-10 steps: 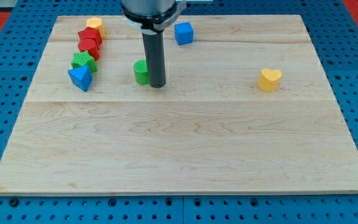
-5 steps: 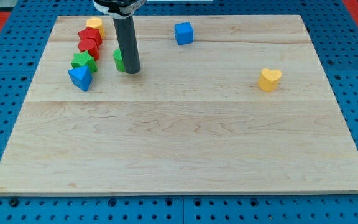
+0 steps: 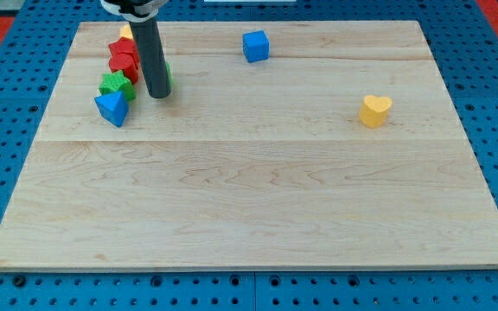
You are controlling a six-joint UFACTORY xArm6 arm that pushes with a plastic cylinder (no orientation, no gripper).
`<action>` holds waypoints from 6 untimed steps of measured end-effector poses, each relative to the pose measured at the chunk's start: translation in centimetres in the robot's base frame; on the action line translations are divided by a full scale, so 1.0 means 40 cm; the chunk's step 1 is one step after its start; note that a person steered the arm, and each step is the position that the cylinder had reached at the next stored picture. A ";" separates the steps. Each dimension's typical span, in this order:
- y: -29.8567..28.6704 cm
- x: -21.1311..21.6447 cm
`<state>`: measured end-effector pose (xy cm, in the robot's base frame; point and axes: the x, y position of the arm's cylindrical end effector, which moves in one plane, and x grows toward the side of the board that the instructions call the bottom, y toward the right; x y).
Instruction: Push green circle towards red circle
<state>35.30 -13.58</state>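
Eight blocks can be made out on the worktop (image 3: 258, 190): two blue, two yellow, two red and two green.

The blue cube (image 3: 255, 45) sits alone at 12 o'clock. The yellow heart (image 3: 374, 111) stands well apart at 3 o'clock. The rest crowd together at 10 o'clock. There, a yellow block (image 3: 126, 32) peeks out at the top of the group, mostly hidden behind the rod. Below it come two red blocks touching each other: the red circle (image 3: 124, 50) and a second red block (image 3: 123, 67), whose shape is hard to tell. Under those lie the green star (image 3: 115, 85) and the blue triangle (image 3: 111, 108).

The green circle (image 3: 166, 75) shows only as a sliver at the rod's 3 o'clock edge, so its facing and long axis cannot be told. It sits just at 4 o'clock of the red pair.

My tip (image 3: 157, 94) rests on the worktop just at 3 o'clock of the green star. The rod has no jaws and holds nothing.
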 end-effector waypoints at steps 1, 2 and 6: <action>-0.001 0.000; 0.000 -0.004; 0.000 -0.021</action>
